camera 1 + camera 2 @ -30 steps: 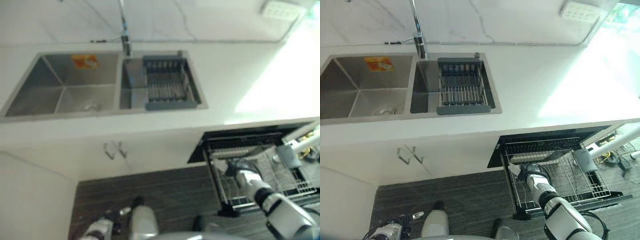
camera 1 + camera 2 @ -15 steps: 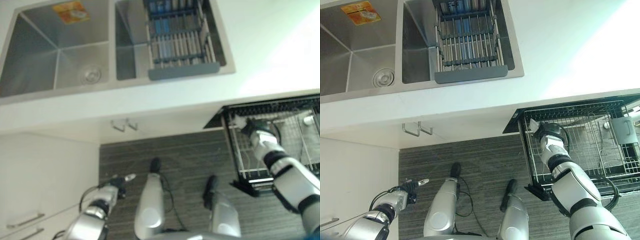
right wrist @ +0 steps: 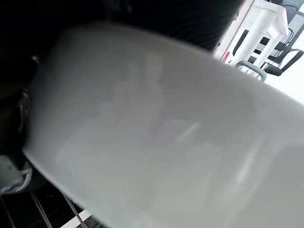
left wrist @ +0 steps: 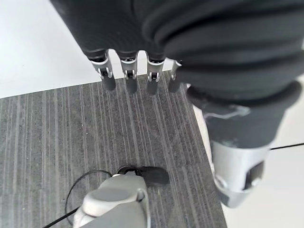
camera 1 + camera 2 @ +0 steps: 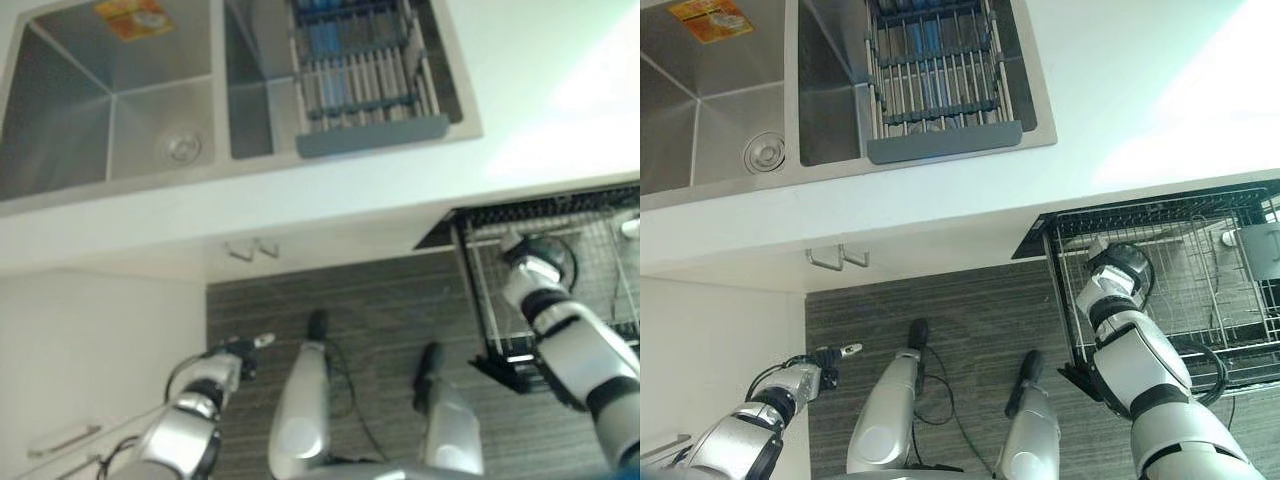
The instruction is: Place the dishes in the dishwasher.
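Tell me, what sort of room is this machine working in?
Most likely a kitchen. A steel double sink is set into a white counter, a drying rack sits in one basin, and a dishwasher's wire rack is pulled out below the counter.

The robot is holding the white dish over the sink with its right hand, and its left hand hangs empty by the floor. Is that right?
Not quite. The right hand holds the white dish over the pulled-out dishwasher rack, not the sink; the right eye view shows it. The left hand does hang empty by the floor.
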### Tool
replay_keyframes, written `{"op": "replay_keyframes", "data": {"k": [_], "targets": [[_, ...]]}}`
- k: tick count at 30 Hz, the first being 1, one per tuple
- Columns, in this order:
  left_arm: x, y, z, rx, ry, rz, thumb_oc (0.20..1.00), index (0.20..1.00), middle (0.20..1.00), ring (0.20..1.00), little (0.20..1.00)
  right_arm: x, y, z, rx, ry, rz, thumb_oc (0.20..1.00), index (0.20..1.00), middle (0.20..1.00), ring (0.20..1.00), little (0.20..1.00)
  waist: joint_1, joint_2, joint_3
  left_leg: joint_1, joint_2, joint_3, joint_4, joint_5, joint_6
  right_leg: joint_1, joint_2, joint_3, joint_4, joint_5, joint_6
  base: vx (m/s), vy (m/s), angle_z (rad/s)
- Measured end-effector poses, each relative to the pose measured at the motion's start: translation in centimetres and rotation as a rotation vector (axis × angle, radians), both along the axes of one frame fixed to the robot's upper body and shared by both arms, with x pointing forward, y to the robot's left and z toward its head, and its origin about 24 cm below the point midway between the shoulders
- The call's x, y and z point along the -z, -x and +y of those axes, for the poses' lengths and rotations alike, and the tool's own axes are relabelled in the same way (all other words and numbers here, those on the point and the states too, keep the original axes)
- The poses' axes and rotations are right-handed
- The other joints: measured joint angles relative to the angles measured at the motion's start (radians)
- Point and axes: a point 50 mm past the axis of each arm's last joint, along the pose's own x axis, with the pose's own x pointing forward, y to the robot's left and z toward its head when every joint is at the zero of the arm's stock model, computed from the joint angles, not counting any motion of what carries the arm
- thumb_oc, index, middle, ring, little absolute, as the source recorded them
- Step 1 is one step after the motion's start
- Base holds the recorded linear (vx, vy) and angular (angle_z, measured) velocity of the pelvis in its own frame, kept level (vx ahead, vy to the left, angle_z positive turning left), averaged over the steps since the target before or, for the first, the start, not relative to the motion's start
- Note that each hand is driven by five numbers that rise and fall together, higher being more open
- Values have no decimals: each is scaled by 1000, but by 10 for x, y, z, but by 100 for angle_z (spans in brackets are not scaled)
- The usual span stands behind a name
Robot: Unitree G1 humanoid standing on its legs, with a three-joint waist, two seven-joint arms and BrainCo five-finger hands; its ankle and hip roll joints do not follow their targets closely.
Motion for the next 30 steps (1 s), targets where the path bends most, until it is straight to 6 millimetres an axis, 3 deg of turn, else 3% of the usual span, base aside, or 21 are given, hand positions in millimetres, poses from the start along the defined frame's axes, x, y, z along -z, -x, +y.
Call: {"op": "replay_keyframes", "data": {"k": [7,14,21,30], "targets": [[-11,-16,-3,18,25,-22,1000,1000,1000,1000,1000,2,-1,1,-15,-65,64,1000,1000,1000,1000,1000,-6,2,0,0,-10,3,0,-2,5,0,-11,0,-1,11,19,-14,32,1],[-19,-27,-6,31,37,-34,1000,1000,1000,1000,1000,12,1,9,22,-248,39,1000,1000,1000,1000,1000,-27,-8,-5,0,-7,3,15,-6,10,10,-3,1,0,13,18,0,9,0],[-20,-24,4,18,19,-16,1000,1000,1000,1000,1000,39,11,23,42,-371,87,1000,1000,1000,1000,1000,-45,-96,-54,2,14,12,45,-19,11,20,16,9,-7,19,11,14,-4,-7],[-14,-14,10,-10,-3,39,1000,1000,1000,1000,1000,64,23,35,0,-461,193,1000,1000,1000,1000,1000,-35,-123,-94,4,28,23,71,-44,21,44,34,25,-50,43,2,20,-2,-7]]}}
